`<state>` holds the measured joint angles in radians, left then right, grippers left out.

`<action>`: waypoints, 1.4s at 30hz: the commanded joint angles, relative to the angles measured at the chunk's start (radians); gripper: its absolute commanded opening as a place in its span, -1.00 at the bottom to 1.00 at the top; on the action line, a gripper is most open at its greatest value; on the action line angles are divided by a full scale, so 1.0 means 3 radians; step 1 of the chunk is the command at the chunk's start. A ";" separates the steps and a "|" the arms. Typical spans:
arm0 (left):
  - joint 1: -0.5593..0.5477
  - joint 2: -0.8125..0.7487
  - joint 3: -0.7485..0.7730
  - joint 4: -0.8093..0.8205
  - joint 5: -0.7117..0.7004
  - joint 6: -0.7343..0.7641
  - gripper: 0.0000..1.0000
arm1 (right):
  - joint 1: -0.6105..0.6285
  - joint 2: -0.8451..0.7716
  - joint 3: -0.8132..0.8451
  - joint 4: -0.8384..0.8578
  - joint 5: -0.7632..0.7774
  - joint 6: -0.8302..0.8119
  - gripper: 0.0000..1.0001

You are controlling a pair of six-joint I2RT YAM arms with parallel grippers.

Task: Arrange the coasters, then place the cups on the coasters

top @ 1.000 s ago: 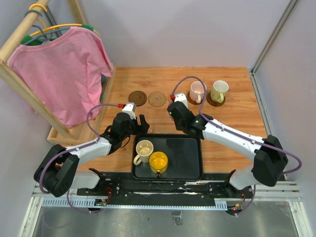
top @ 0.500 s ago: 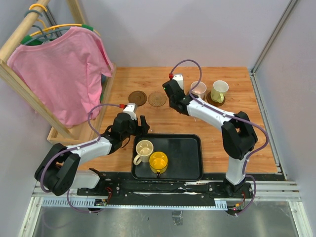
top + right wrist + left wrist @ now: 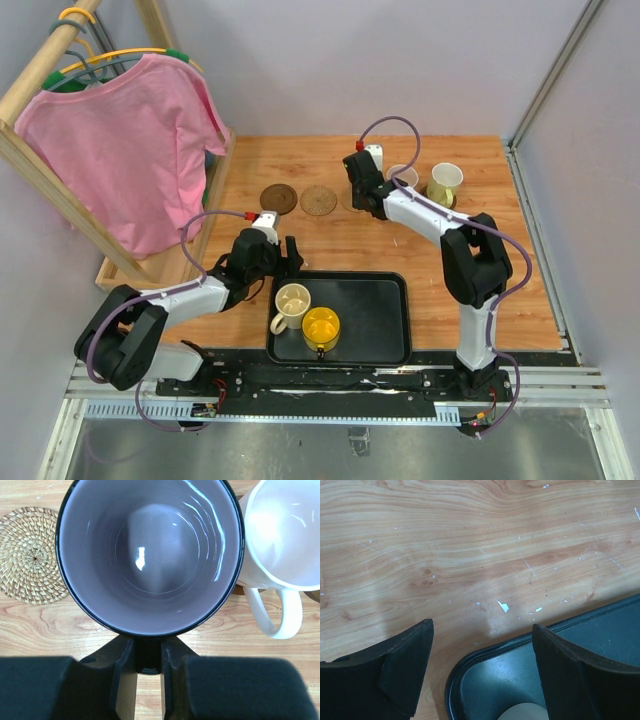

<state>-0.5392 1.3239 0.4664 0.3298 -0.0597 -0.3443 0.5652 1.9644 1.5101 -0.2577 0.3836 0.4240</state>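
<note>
Our right gripper [image 3: 148, 652] pinches the handle of the grey-purple mug [image 3: 150, 555], beside the pale pink mug [image 3: 285, 530]; our left gripper [image 3: 481, 635] hangs spread over the black tray [image 3: 485, 675].

- A black tray [image 3: 375, 320] lies on the wooden table [image 3: 445, 304], near its front edge.
- A pink shirt [image 3: 130, 150] hangs from a wooden rack [image 3: 40, 65] on the left, overlapping the table's edge.
</note>
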 commanded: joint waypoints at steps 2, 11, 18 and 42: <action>-0.0028 0.0058 0.0107 0.0010 0.0039 0.0012 0.66 | -0.0024 0.0107 0.0259 0.0198 -0.0017 0.0029 -0.98; -0.0028 0.0048 0.0107 -0.0008 0.0009 0.0010 0.66 | -0.0027 0.0302 0.0392 0.0119 -0.0060 0.0025 -0.98; -0.0028 0.0051 0.0102 -0.0008 -0.0002 0.0004 0.66 | -0.0048 0.0337 0.0394 0.0112 -0.0047 0.0027 -0.98; -0.0028 0.0097 0.0130 -0.0014 0.0005 -0.0008 0.66 | -0.0099 0.0322 0.0257 0.0130 -0.0261 0.0148 -0.85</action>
<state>-0.5392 1.3426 0.4789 0.3103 -0.0551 -0.3450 0.5446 2.0762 1.5791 -0.2615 0.3054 0.4500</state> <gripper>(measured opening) 0.832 0.183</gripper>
